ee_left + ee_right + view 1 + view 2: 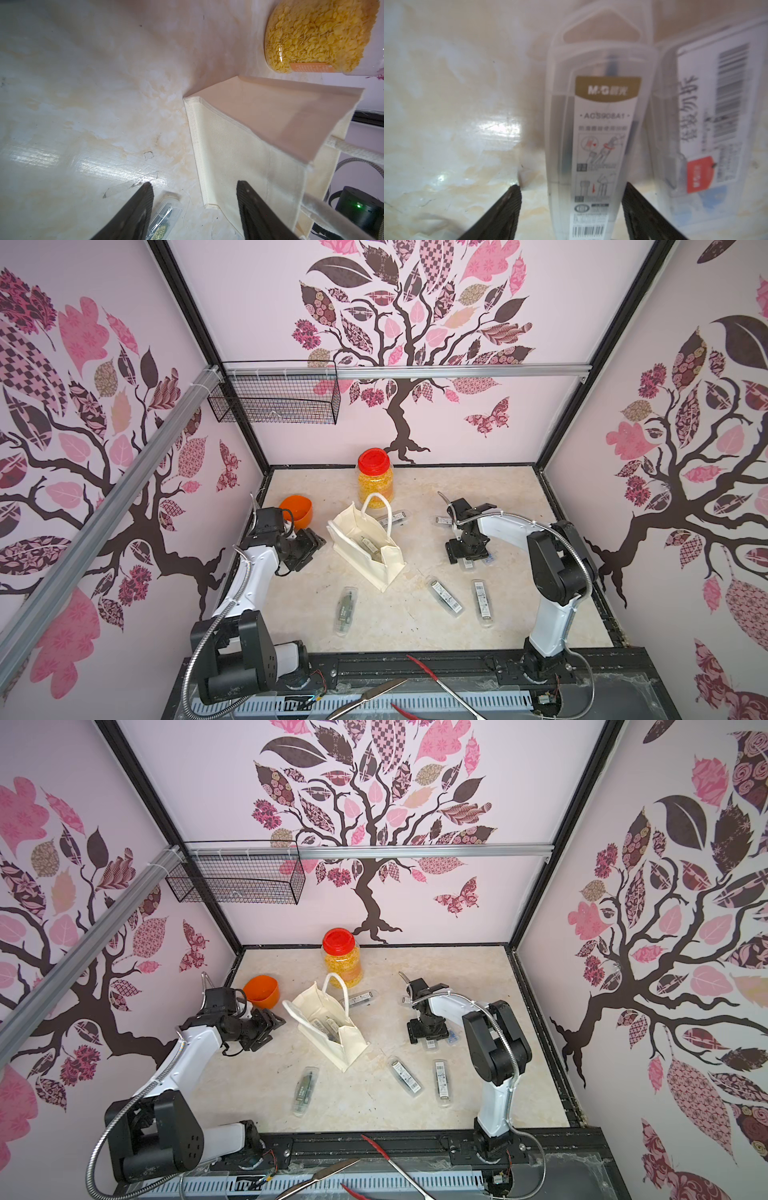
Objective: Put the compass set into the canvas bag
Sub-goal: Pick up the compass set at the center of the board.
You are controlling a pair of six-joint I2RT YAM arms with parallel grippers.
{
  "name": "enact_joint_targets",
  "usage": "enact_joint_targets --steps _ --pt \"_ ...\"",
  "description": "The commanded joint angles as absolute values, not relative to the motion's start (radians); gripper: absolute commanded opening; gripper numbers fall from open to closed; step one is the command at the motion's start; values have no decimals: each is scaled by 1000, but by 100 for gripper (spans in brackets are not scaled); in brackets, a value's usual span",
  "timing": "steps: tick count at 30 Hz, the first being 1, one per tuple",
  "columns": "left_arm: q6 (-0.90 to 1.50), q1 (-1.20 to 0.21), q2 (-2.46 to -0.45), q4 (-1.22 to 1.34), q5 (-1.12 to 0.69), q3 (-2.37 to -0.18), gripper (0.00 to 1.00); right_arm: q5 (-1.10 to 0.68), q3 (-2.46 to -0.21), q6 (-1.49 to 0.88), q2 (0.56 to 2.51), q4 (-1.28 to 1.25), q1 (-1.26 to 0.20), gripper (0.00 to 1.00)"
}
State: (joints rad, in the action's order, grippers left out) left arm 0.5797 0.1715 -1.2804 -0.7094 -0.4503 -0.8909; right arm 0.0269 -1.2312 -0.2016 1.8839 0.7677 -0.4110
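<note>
The right fingers [500, 214] are down at the worktop [415, 626], spread to either side of a clear plastic compass case [600, 116]. They stand apart, with worktop showing between one finger and the case, so nothing is gripped yet. The left fingers [135, 214] are also spread and empty, hanging beside the canvas bag [351, 558] without touching it.

The bag stands open mid-worktop with a few cases already inside. More cases lie loose near the front edge, and one lies beyond the bag near the jar [375, 479].

The likeliest trouble is the neighbouring case [708, 116], which lies just beside the target — whether it touches I cannot tell. One finger has to go into that narrow gap, and it could nudge the neighbour, ride up on it, or pinch both cases.

The shell is smooth, and the fingers sit near its barcode end rather than its middle, so a lifted case may swivel or slide out.

The bag is soft and nothing steadies it. A case that catches the rim or a handle [376, 506] on the way in could fold the mouth shut or tip the bag over.
</note>
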Motion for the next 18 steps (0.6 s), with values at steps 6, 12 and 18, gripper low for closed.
enact_joint_targets --steps 6,12,18 --pt "595 143 -1239 -681 -449 -911 68 48 -1238 -201 1900 750 -421 76" --pt "599 133 -1220 -686 -447 -914 68 90 -1216 -221 1893 747 -426 70" --pt "611 129 -1213 -680 -448 -907 68 95 -1205 -234 1906 741 -426 63"
